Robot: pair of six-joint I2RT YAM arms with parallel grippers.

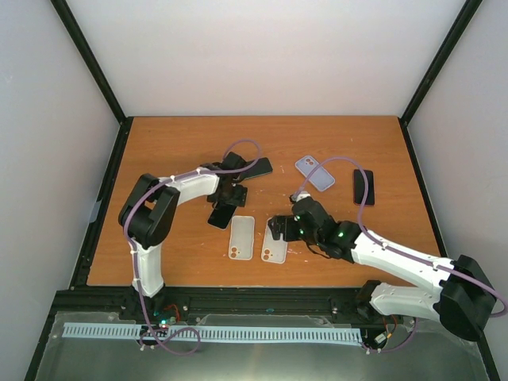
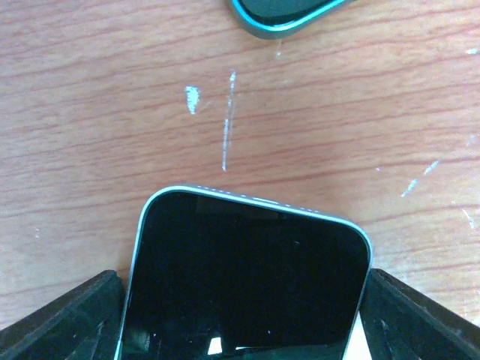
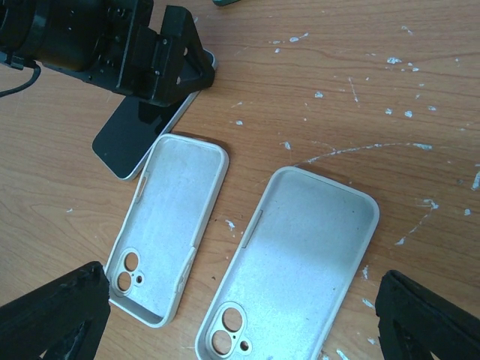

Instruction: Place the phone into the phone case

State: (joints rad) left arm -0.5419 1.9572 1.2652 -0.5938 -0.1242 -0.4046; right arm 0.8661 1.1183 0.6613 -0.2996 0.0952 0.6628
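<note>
The left claw (image 2: 244, 319) clamps a dark phone (image 2: 247, 270) by its sides, bottom centre. The right claw (image 3: 240, 322) hangs open above the left case (image 3: 171, 217) and right case (image 3: 304, 262) on the bench (image 3: 360, 82).

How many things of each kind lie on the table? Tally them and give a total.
Dark-screen phones: 3
Empty white cases: 2
Pale blue item, phone back or case, cannot tell: 1
Total: 6
</note>
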